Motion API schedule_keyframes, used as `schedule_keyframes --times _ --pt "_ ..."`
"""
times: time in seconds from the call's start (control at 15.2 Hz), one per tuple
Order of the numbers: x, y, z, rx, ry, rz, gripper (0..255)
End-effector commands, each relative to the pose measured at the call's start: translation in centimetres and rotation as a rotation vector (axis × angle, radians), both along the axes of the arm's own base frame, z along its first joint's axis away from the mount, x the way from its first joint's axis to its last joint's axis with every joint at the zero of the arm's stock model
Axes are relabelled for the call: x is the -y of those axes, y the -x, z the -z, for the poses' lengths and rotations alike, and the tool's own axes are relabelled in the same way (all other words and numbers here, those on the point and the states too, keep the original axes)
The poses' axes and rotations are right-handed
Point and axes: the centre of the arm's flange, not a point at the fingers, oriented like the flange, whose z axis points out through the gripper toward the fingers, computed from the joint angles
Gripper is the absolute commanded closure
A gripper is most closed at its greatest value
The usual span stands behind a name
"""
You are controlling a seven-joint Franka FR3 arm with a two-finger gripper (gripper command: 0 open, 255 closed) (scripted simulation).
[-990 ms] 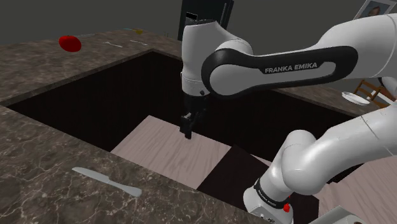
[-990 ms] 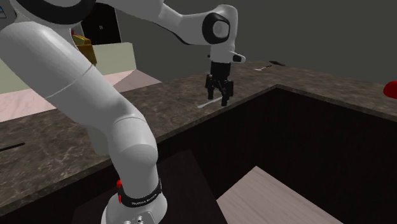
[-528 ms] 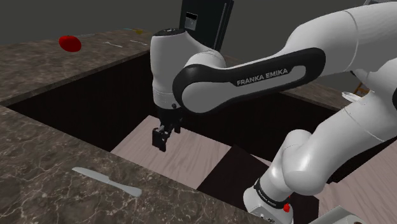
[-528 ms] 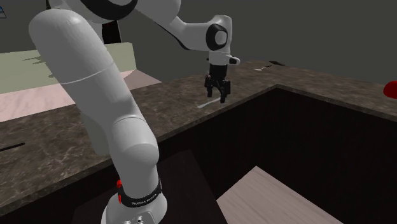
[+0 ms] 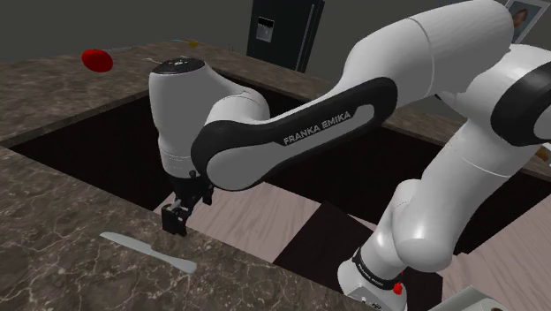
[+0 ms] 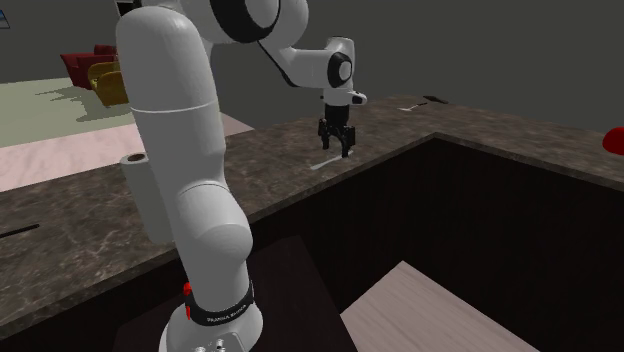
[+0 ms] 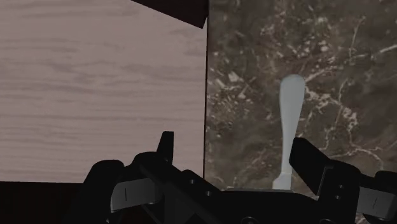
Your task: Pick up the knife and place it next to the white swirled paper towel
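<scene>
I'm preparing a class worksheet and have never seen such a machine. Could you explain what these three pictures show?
It is a white robot arm, drawn by a simulator. One picture looks over its shoulder, one from another side, one from a camera at its wrist. On the dark marbled counter lie a pale knife and, far off, a red thing. The black jaws stand open by the knife, holding nothing.
</scene>
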Motion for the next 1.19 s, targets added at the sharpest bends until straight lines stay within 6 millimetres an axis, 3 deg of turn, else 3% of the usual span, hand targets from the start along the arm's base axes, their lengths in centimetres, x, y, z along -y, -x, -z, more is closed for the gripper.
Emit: schedule_keyframes --times 0.0,0.33,0.86,1.12 --pt "-2.3 -0.7 0.8 0.010 -0.010 -0.016 0" --pt "-8.1 -2.0 2.4 0.033 -0.032 -0.058 0" --pt "-8.3 -2.1 6.5 0.034 -0.033 -0.060 0" --pt "-8.3 -2.1 6.5 0.034 -0.033 -0.060 0"
